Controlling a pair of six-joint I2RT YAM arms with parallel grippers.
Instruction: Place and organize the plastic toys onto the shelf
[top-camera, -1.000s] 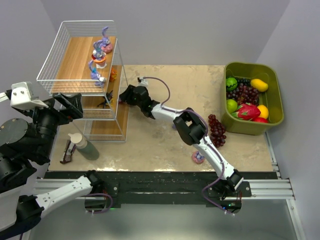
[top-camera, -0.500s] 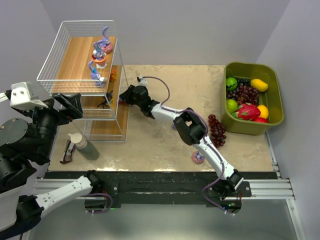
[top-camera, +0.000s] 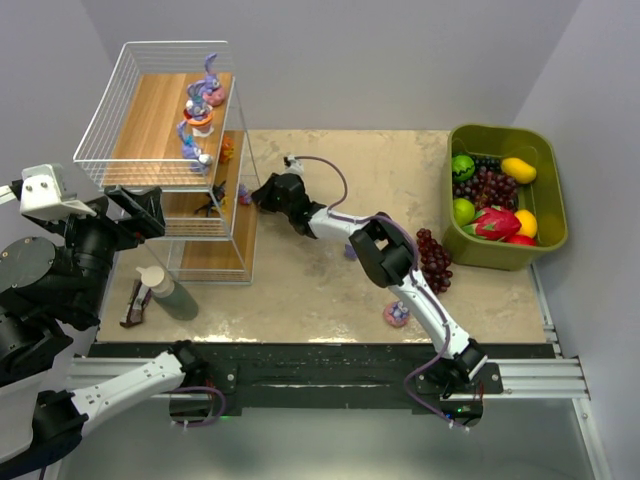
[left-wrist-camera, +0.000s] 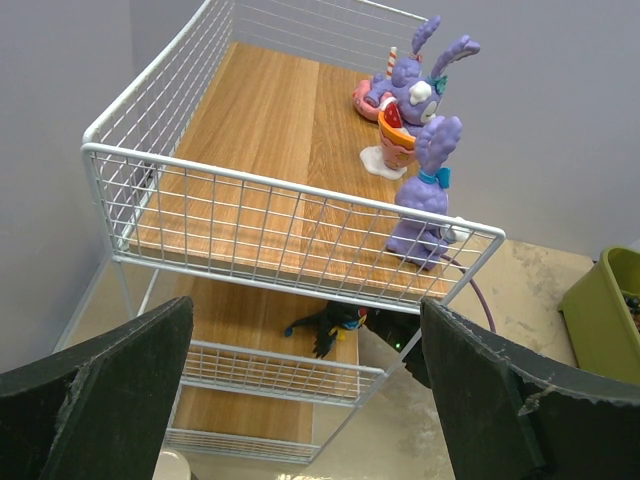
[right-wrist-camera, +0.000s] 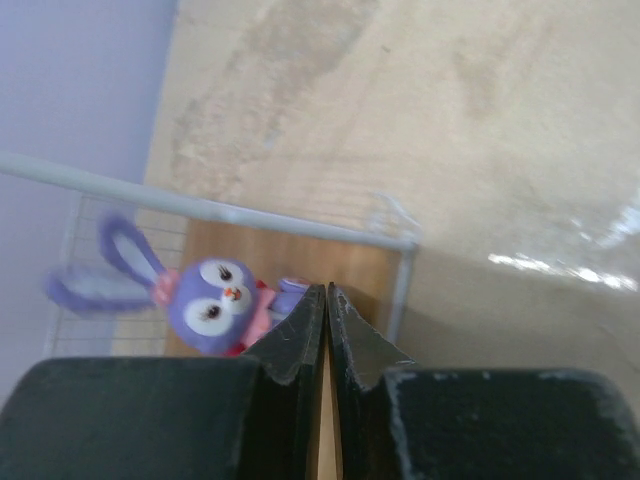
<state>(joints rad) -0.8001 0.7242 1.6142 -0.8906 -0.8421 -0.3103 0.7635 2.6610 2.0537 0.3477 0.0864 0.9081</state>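
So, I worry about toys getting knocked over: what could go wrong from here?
1. The shut right pincer sits close to the purple bunny, which stands near the edge of the shelf board. A careless move could tip it off.
2. A pink-based toy lies on the table right beside the right arm. A swing of that arm might sweep it away.
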